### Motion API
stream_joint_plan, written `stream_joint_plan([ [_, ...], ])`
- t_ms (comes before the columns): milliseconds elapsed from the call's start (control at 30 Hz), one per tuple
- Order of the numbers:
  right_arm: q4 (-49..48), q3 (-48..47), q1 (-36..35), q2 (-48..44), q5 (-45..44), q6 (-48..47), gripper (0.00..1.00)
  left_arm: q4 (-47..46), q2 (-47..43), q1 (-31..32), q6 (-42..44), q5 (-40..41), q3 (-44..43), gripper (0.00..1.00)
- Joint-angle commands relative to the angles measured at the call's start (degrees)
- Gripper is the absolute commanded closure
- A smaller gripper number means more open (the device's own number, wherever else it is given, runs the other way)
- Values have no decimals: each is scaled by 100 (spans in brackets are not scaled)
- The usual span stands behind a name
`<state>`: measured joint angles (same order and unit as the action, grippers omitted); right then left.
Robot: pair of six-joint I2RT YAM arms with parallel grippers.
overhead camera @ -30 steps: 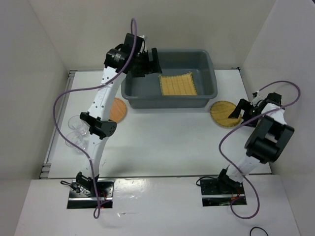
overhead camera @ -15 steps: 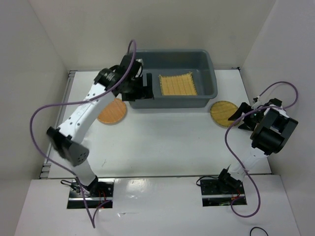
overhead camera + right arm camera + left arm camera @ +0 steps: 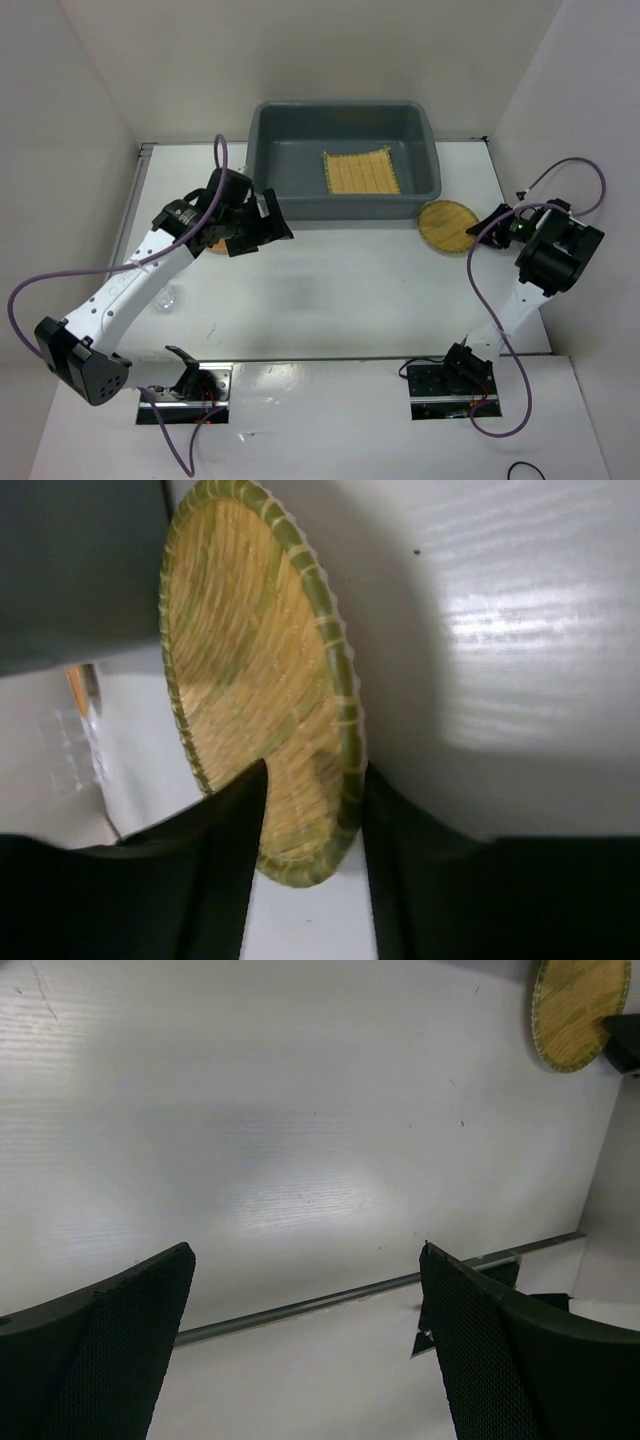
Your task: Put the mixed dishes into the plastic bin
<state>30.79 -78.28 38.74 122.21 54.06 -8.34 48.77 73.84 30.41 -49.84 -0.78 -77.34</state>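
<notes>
A: What's changed in the last second?

B: Two things. The right gripper [image 3: 488, 228] was hanging wide open beside the woven mat [image 3: 447, 224]. Now its fingers [image 3: 215, 870] are closing on the mat's rim, one on each face. The mat is tipped up off the table [image 3: 330, 290] and has shifted toward the bin [image 3: 300, 205].

A: And the left?

B: The left gripper [image 3: 264, 238] has swung out of the bin and down to the bin's 8 o'clock corner. Its fingers [image 3: 110, 1350] are wide apart with nothing between them. It hangs by the orange disc [image 3: 214, 244], which is mostly hidden under the arm.

A: Where does that leave the job?

B: The square mat [image 3: 362, 172] lies flat inside the bin, toward its 3 o'clock end. The woven mat is just off the bin's 5 o'clock corner, so I'd judge it needs only a short lift toward 11 o'clock, over the wall. A thin rim grip could let it swing or slip, though.

A: The rest?

B: The disc looks like the left arm's next target. One glass cup [image 3: 165, 297] shows faintly at the table's 9 o'clock edge. I can't find a second.
</notes>
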Motion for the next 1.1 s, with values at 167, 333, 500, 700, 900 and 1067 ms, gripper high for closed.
stream_joint_plan([
  [167, 453, -205, 292, 1260, 1114, -518, 77, -307, -616, -9, -693, -81, 553, 1],
  [333, 1419, -319, 467, 1297, 1273, -1371, 97, -429, -486, -9, -641, -133, 553, 1],
  [500, 2036, -232, 810, 193, 1073, -2031, 100, -614, -362, -9, -579, -133, 553, 1],
  [700, 2414, -371, 1047, -1459, 755, -2418, 100, -817, -256, -62, -456, -239, 553, 1],
  [900, 1697, -1346, 1100, -3138, 1123, -1113, 100, -922, -98, -237, -166, -344, 501, 1],
  [1067, -336, -2275, 198, -3732, 1063, 727, 100, -1036, -151, -352, -43, -397, 553, 1],
])
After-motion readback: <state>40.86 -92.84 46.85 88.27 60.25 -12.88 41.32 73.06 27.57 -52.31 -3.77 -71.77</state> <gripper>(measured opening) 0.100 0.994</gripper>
